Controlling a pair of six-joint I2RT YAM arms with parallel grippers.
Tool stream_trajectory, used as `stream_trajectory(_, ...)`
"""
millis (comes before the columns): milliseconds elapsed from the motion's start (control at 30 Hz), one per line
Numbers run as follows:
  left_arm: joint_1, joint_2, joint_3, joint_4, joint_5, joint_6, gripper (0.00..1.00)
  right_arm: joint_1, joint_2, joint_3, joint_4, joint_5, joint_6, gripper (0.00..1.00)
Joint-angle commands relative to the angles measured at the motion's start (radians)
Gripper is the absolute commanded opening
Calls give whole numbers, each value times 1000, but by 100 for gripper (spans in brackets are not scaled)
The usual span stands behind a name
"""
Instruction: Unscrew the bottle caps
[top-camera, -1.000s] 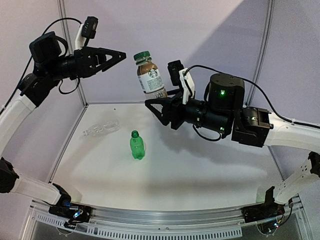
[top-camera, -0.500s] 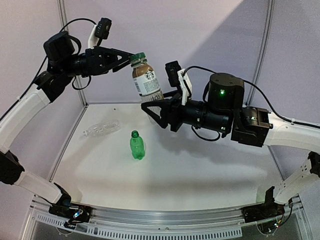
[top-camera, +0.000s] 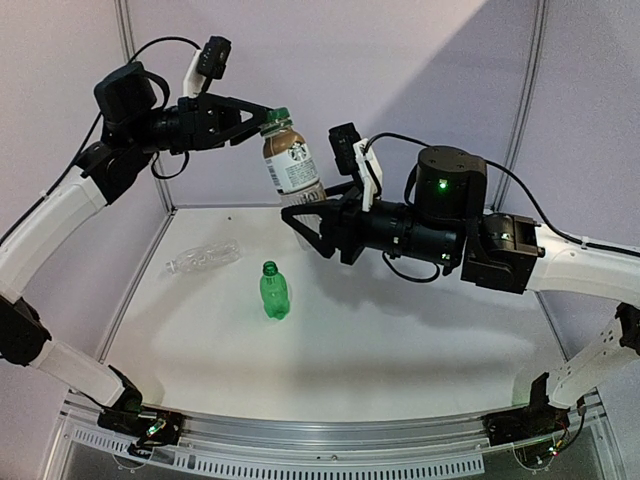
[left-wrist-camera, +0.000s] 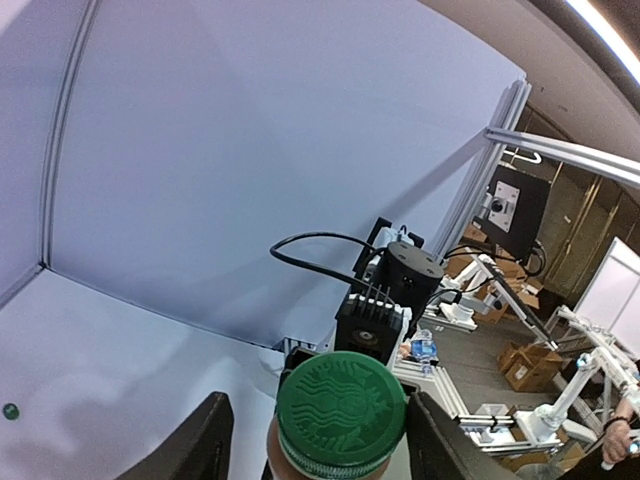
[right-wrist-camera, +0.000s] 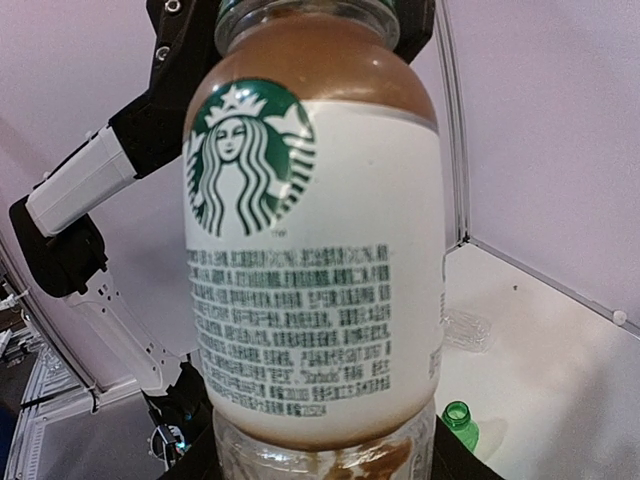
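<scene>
Pale lilac walls close in a white desk (top-camera: 400, 340), and the work goes on well above it. The right arm (top-camera: 450, 225) holds the labelled bottle (top-camera: 293, 165) up in the air. Its jaws are clamped on the lower body, which leaves the neck free and should keep the bottle from spinning under a twist.

The left arm (top-camera: 130, 110) reaches in from the opposite side. Its jaws straddle the dark green cap (left-wrist-camera: 342, 400), parted slightly wider than it. One of the fingers (left-wrist-camera: 205, 445) stands on each side, and in the left wrist view they do not appear to pinch yet. The likely next move is to close on the cap and turn.

Below, the green bottle (top-camera: 274, 292) stands upright on the desk. Its neck looks open in the right wrist view. The clear ribbed bottle (top-camera: 203, 257) lies on its side nearby, and I cannot tell whether it has a cap.
</scene>
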Motion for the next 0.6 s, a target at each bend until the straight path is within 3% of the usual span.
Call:
stream_trajectory(0, -17, 15, 22, 10, -10, 1, 56, 3, 9, 23, -19, -14, -2, 24)
stream_trajectory(233, -30, 23, 23, 2, -10, 9, 36, 2, 6, 28, -33, -17, -8, 24)
stream_trajectory(567, -62, 33, 41, -136, -50, 90, 26, 2, 14, 65, -83, 41, -43, 24)
